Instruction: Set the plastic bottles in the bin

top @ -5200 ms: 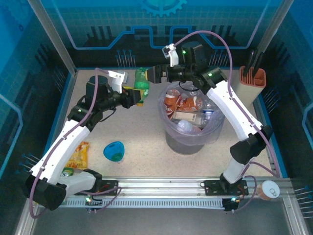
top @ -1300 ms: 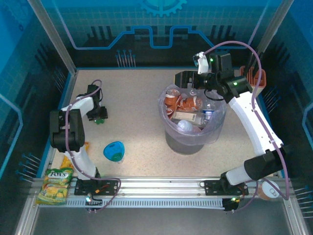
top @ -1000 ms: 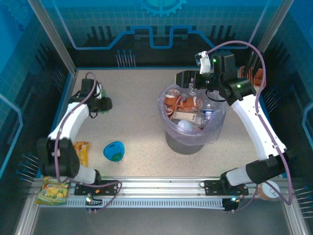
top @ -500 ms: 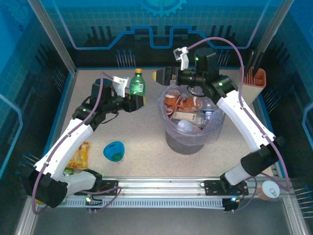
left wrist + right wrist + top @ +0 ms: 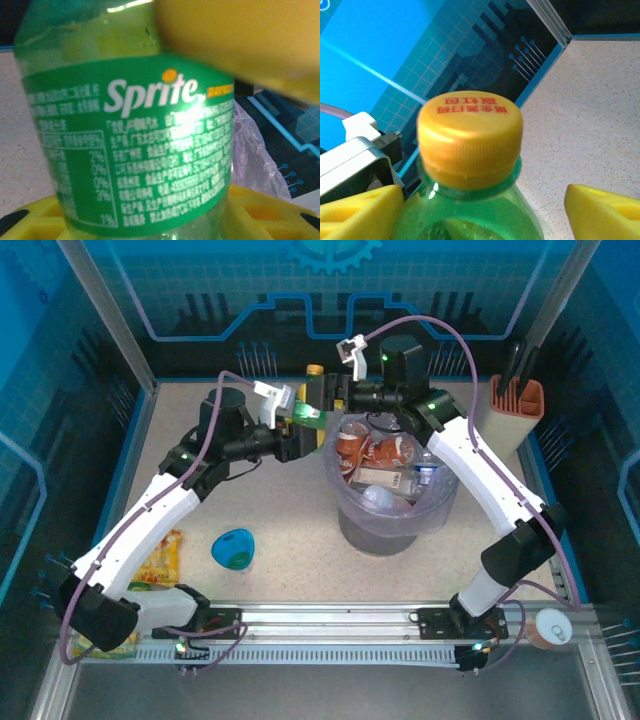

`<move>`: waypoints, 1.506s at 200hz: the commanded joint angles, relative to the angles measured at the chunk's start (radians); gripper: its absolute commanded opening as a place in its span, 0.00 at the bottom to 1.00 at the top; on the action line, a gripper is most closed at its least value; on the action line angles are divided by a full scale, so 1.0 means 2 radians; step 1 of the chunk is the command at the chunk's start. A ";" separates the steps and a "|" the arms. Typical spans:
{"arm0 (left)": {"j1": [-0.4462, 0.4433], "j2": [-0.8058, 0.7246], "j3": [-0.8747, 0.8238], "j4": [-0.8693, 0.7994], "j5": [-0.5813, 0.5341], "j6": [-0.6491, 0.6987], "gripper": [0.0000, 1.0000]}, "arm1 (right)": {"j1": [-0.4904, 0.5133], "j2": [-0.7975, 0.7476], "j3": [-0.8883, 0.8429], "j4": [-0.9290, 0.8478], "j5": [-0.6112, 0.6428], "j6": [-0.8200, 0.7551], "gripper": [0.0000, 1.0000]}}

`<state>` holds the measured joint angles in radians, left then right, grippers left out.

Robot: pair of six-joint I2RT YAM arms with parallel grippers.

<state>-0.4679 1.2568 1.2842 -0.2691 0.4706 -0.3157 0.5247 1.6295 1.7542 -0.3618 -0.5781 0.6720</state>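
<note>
The left fingers clamp the green bottle just outside the bin's rim, off the surface; the right fingers straddle its neck, open. If the left lets go before the right closes, it could drop beside the bin.

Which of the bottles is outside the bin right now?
The green Sprite bottle with the yellow cap, gripped by the left claw beside the bin; the other bottles lie inside the bin.
</note>
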 commanded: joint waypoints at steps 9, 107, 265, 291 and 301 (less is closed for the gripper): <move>-0.011 0.018 0.031 0.025 0.025 0.001 0.38 | 0.008 0.005 0.001 0.021 -0.016 0.012 0.78; -0.016 0.021 0.027 0.040 0.010 -0.010 0.52 | -0.014 -0.006 0.011 0.033 -0.003 0.004 0.41; -0.025 0.041 0.020 -0.022 -0.084 -0.005 0.82 | -0.153 -0.132 0.059 -0.256 0.136 -0.212 0.34; -0.039 0.062 0.055 -0.040 -0.103 0.010 0.73 | -0.171 -0.158 0.059 -0.315 0.179 -0.239 0.33; -0.048 0.072 0.071 -0.048 -0.109 0.017 0.68 | -0.175 -0.157 0.059 -0.334 0.194 -0.253 0.33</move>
<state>-0.5282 1.3727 1.3304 -0.3248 0.3027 -0.3260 0.2031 1.3289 1.8538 -0.8425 -0.3058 0.2852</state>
